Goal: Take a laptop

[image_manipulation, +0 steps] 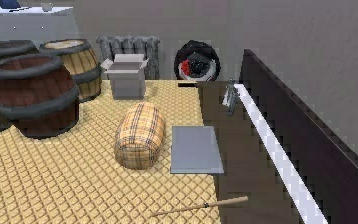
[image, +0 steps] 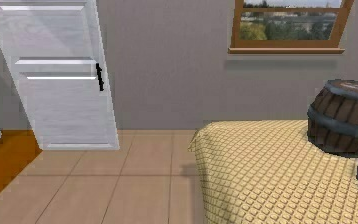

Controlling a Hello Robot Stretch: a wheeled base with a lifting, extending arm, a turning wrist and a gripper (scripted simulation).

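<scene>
One flat grey laptop — near, lower-left of fingers

Gripper over bed edge. Laptop lies flat, down-left of it; pillow farther left.

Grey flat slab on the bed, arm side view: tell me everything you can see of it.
The grey slab is a thin, plain rectangle with a dull, metal-like look and no raised lid, which fits a closed laptop. It lies flat on the yellow lattice bedcover, just to the picture's right of a plaid bolster pillow; whether the two touch cannot be told. A thin wooden stick lies nearer the bottom edge, apart from it.
</scene>
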